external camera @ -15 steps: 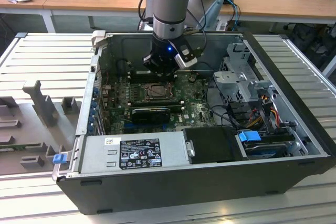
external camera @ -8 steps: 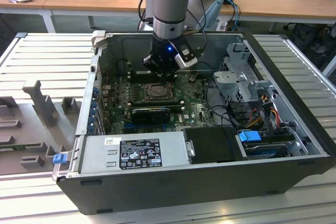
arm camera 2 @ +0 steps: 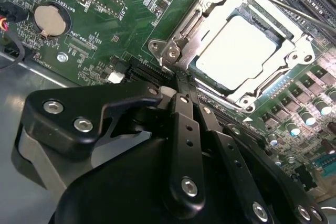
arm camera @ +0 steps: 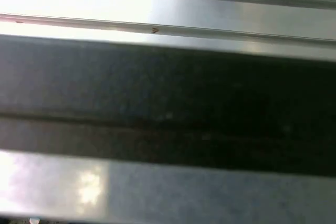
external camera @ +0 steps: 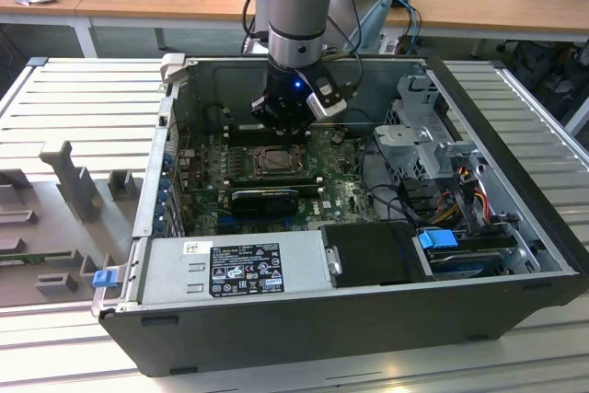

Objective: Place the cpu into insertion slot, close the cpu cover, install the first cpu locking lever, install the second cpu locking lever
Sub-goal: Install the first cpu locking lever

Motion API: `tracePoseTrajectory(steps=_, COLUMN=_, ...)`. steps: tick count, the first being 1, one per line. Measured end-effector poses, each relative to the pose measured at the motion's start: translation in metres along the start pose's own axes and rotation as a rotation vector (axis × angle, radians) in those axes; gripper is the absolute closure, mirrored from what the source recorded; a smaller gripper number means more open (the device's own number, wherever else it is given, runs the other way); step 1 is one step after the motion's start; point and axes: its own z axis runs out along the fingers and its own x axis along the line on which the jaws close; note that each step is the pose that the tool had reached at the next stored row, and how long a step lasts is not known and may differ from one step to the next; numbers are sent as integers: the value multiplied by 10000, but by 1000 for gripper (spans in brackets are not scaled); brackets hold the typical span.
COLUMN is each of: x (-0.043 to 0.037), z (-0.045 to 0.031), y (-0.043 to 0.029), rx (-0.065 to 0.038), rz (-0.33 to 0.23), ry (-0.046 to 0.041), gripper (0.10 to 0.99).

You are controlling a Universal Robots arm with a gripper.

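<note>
You're looking at an open dark-grey steel PC case (external camera: 515, 227) lying on its side on a ribbed pale metal bench (external camera: 83, 98). Inside it is sitting a green circuit-board mobo (external camera: 350, 186), densely studded w/ small components.

The grey-and-blue robot arm (external camera: 299, 6) is reaching down into the case, w/ its black gripper (external camera: 281, 121) hanging just above the socket area. In the second wrist view the gripper's (arm camera 2: 190, 100) two black fingers (arm camera 2: 181, 129) are pressing together, tips touching, grasping nothing, poised near the socket's corner hinge.

The square black-framed insertion slot (arm camera 2: 275, 85) is lying flat on the board. The thin silvery hinged cpu cover (arm camera 2: 210, 14) is resting down over it, stamped steel w/ a big square window. A thin steel wire lever (arm camera 2: 294, 11) is running along one side of the cover; whether it's latched, you can't tell.

The cpu (arm camera 2: 239, 51), a small flat square chip w/ a pale matte metal face, is already sitting in the slot, showing through the cover's window.

Handling, as a judgement: chip is light, rigid, smooth-topped, and the pin field under it is prob. fragile, so avoid sideways shove. Cover is stiff but thin, best pushed on its frame edge. Lever is springy, likely slippery; take it at its free end.
</note>
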Motion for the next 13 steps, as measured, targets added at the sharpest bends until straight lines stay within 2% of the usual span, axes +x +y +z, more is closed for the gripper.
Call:
tracePoseTrajectory(steps=2, x=1, z=19, y=-1, rx=3, rz=1, ry=0, gripper=980)
tracePoseTrajectory(steps=3, x=1, z=24, y=-2, rx=-84, rz=1, ry=-7, gripper=980)
tracePoseTrajectory(steps=5, x=1, z=24, y=-2, rx=-189, rz=0, ry=-15, gripper=980)
tracePoseTrajectory(steps=7, x=1, z=14, y=0, rx=-202, rz=2, ry=-18, gripper=980)
tracePoseTrajectory(steps=9, x=0, z=-18, y=2, rx=-203, rz=0, ry=-18, gripper=980)
tracePoseTrajectory(steps=11, x=0, z=-118, y=9, rx=-201, rz=0, ry=-17, gripper=980)
tracePoseTrajectory(steps=13, x=0, z=-147, y=9, rx=-203, rz=-1, ry=-20, gripper=980)
